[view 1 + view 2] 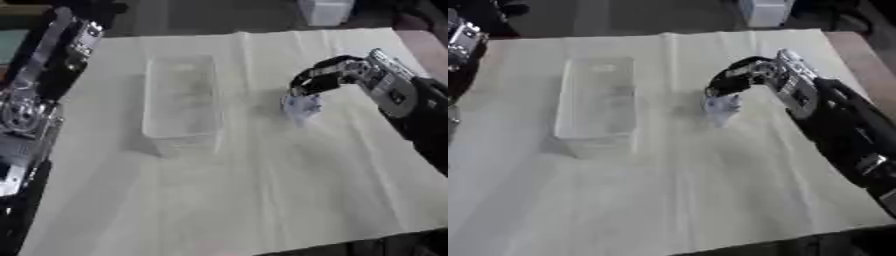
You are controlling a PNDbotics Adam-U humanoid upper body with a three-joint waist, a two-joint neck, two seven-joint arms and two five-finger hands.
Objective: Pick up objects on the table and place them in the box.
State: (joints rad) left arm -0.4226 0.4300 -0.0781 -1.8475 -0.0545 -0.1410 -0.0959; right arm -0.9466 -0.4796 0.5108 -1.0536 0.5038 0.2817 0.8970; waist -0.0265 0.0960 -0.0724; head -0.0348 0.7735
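Pale crumpled object [302, 106] lying under your right hand [337, 75], just right of the clear box [181, 102].

You are holding your open fingers [721, 85] at the top of it, just above the cloth-covered surface [262, 200]. It is looking like a light, soft, crinkly wad, bluish-white, so it should be giving under the grip rather than breaking; holding it at the upper bunch seems best. The box is standing open and looking empty to its left, with bare cloth between them and nothing blocking the way. Your left arm [39, 90] is waiting at the left edge, its hand raised. A white container [325, 11] is sitting beyond the far edge.
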